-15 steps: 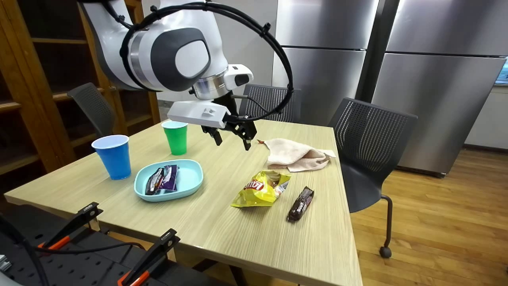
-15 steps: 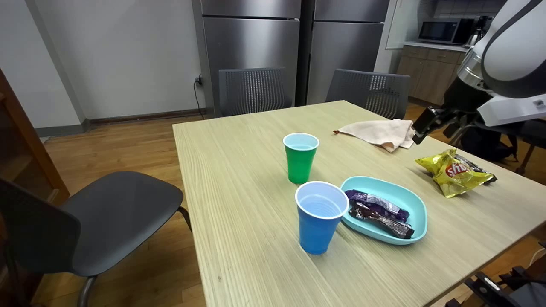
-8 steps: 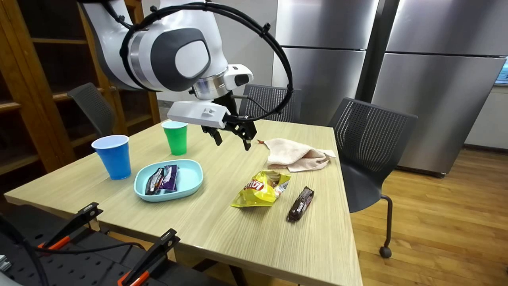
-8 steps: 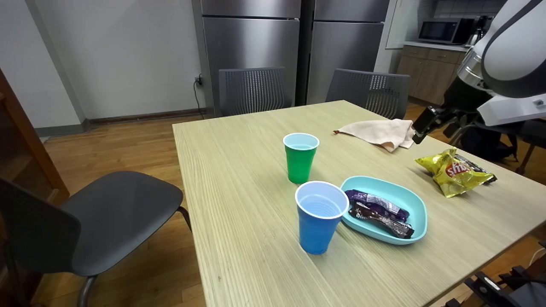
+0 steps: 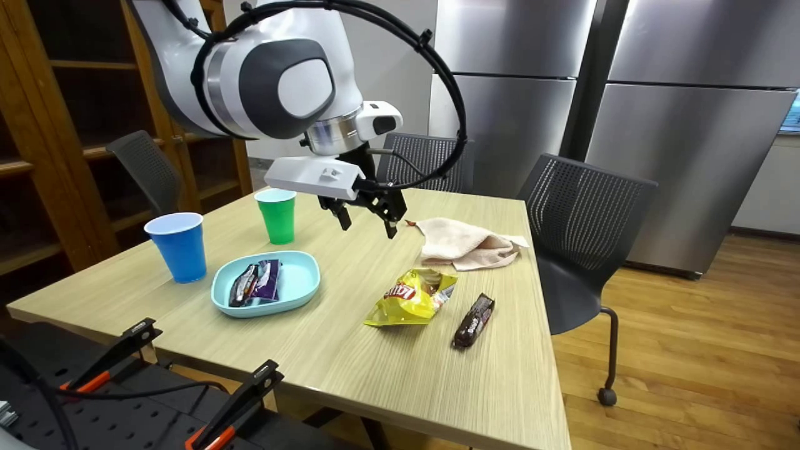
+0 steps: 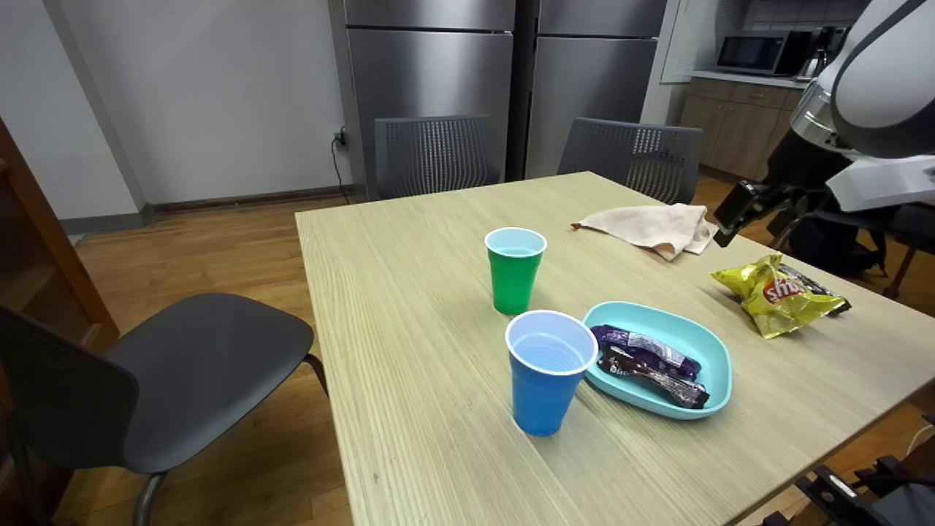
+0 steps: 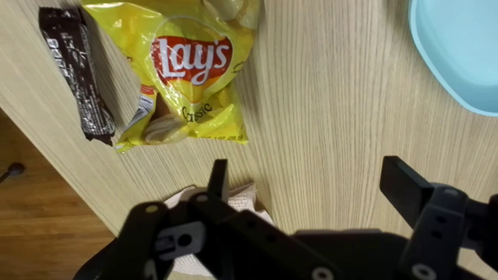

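The tool [image 5: 368, 226] hangs in the air above a pale wood-grained worktop [image 5: 350, 362], its two black fingers [image 7: 406, 188] spread wide apart with nothing in their grasp. In the wrist view, a rumpled pale-pink cloth [image 7: 241, 200] lies below, partly hidden behind one finger, and a glossy yellow plastic chip bag [image 7: 190, 70] with a red logo lies near the fingertips. In an exterior view, the bag sits toward the near right of the worktop, and the cloth lies beyond it, near the far right edge. Just beside the bag, on its right, is a slim dark-brown foil-wrapped bar [image 5: 473, 322]. Left of the bag, well apart from it, stands a shallow turquoise dish [image 5: 300, 284] with rounded corners; inside it, at the left, a shiny purple-wrapped bar [image 5: 267, 279] lies against a dark-wrapped bar [image 5: 242, 286]. A green plastic cup [image 5: 279, 219] with a white rim stands upright beyond the dish, and a blue plastic cup [image 5: 180, 250], also white-rimmed, stands upright to the dish's left. Dark-grey chairs [image 5: 587, 206] are drawn up around the worktop, and brushed-steel refrigerators [image 5: 506, 112] stand at the far side of the room.
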Tool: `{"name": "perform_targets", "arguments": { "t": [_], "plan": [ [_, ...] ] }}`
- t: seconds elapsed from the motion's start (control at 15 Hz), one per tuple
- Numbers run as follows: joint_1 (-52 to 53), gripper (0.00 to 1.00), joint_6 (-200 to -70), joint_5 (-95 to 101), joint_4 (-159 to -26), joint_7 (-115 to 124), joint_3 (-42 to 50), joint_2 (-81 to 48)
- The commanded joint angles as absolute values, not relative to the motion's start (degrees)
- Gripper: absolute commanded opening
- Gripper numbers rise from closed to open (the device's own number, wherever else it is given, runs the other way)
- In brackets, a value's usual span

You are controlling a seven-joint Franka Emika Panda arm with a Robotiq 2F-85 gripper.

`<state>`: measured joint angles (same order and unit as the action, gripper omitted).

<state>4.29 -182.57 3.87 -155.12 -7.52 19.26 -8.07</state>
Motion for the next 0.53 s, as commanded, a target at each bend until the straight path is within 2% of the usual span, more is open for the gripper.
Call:
{"name": "perform_targets", "arguments": {
  "t": [0.0, 0.47],
  "plan": [
    [-1.83, 1.0, -174.29, 5.42, -154.8, -8.81, 16.9, -3.32],
    [-6.16, 1.0, -164.24, -7.08, -149.01, -20.94, 18.19, -2.8]
  ]
}}
